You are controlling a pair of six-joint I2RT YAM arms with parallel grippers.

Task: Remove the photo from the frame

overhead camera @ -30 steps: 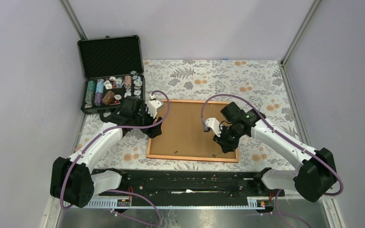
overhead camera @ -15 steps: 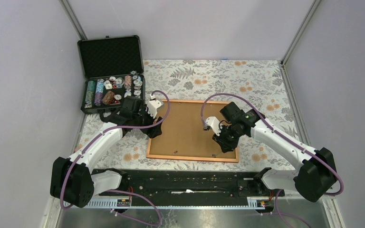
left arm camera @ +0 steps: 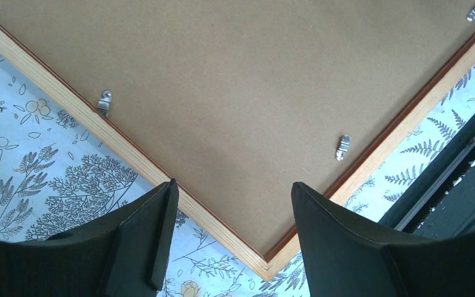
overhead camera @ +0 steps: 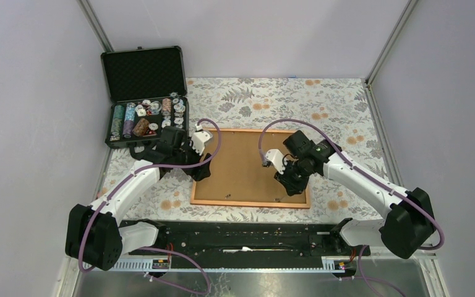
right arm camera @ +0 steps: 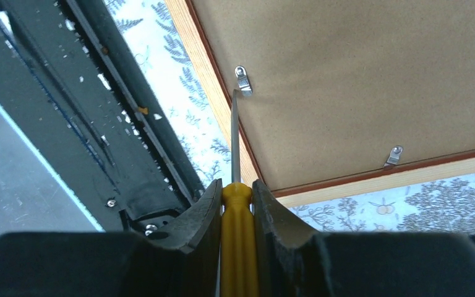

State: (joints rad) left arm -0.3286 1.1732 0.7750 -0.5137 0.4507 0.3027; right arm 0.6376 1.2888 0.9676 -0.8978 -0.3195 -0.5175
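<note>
The frame (overhead camera: 247,203) lies face down on the flowered cloth, its brown backing board (overhead camera: 241,164) up, so the photo is hidden. My left gripper (overhead camera: 203,168) is open, and its jaws straddle the frame's near left corner (left arm camera: 266,266) without gripping it. My right gripper (right arm camera: 236,184) is shut on a yellow-handled screwdriver (right arm camera: 239,241). The screwdriver's steel tip (right arm camera: 234,94) rests at a small metal clip (right arm camera: 242,79) by the frame's near edge. Other clips (left arm camera: 343,147) (right arm camera: 394,154) lie flat on the board.
An open black case (overhead camera: 145,120) with poker chips stands at the back left, close behind the left arm. The black base rail (overhead camera: 241,238) runs along the near table edge, just below the frame. Grey walls enclose the table.
My right gripper has shifted slightly left and away from the near edge with the screwdriver. The left arm has not moved.
</note>
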